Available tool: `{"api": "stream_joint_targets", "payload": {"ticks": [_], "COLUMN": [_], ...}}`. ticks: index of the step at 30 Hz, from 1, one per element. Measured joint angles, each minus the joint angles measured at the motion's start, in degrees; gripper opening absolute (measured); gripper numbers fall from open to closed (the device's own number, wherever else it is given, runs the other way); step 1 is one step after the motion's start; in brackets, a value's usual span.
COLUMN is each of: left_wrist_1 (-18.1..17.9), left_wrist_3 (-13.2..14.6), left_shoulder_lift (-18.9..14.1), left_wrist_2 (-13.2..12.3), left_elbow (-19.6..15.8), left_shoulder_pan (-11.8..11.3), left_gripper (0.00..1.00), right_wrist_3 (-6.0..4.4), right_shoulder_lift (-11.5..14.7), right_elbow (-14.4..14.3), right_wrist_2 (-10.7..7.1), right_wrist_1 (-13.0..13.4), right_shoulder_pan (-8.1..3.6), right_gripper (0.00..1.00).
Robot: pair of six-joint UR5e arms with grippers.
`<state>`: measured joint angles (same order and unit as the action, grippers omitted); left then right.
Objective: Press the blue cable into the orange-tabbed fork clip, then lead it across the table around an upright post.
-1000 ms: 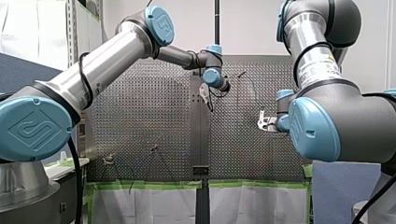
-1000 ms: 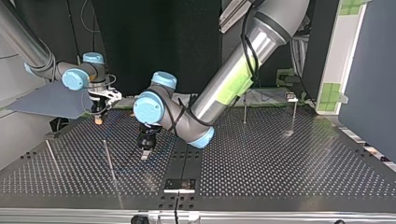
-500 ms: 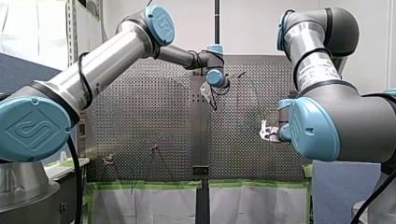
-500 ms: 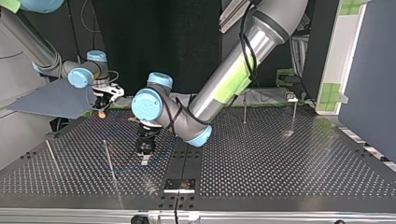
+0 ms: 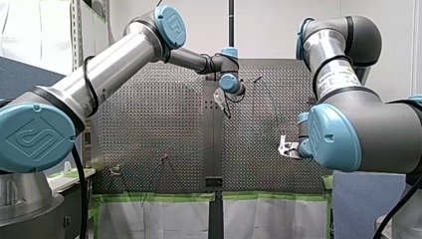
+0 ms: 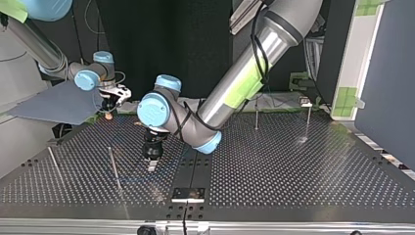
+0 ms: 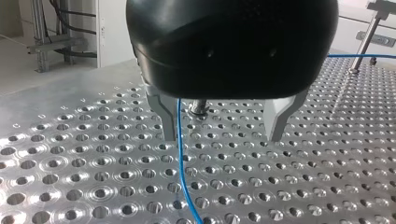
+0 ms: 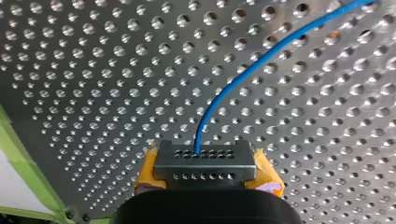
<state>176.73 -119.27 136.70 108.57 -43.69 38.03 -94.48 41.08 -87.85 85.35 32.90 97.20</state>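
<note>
The thin blue cable (image 7: 180,158) runs over the perforated table (image 7: 70,177), between the metal fingers (image 7: 163,116) of my left gripper (image 7: 222,123). That gripper is open and low over the plate, with the cable close beside one finger and a small stud (image 7: 198,108) just behind it. My right gripper (image 8: 205,158), with yellow pads (image 8: 149,175), is shut on the blue cable (image 8: 243,77), which curves away ahead of it over the holes. In the top view my left gripper (image 6: 151,164) is near the table's middle and my right gripper (image 6: 107,113) hangs at the back left.
Thin upright posts stand on the table: two at the top view's left (image 6: 113,166) (image 6: 54,164) and two at its back right (image 6: 256,117) (image 6: 308,120). A black centre strip (image 6: 193,169) divides the plate. Green tape (image 8: 18,154) marks the table's edge beside my right gripper.
My right gripper has drawn back with the cable, downward in the front view and up and right in the top view. My left gripper has barely shifted.
</note>
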Motion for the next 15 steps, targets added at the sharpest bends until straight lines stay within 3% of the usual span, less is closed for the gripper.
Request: {"api": "stream_joint_targets", "payload": {"ticks": [15], "left_wrist_1": [0.73], "left_wrist_3": [-0.01], "left_shoulder_lift": [0.00], "left_wrist_2": [0.31], "left_elbow": [-0.04], "left_shoulder_pan": [-0.01], "left_gripper": [0.91], "right_wrist_3": [0.42], "right_shoulder_lift": [-4.05], "right_elbow": [-0.01], "right_wrist_2": [0.19], "right_wrist_1": [1.87], "right_shoulder_pan": [-0.04], "right_gripper": [0.00]}}
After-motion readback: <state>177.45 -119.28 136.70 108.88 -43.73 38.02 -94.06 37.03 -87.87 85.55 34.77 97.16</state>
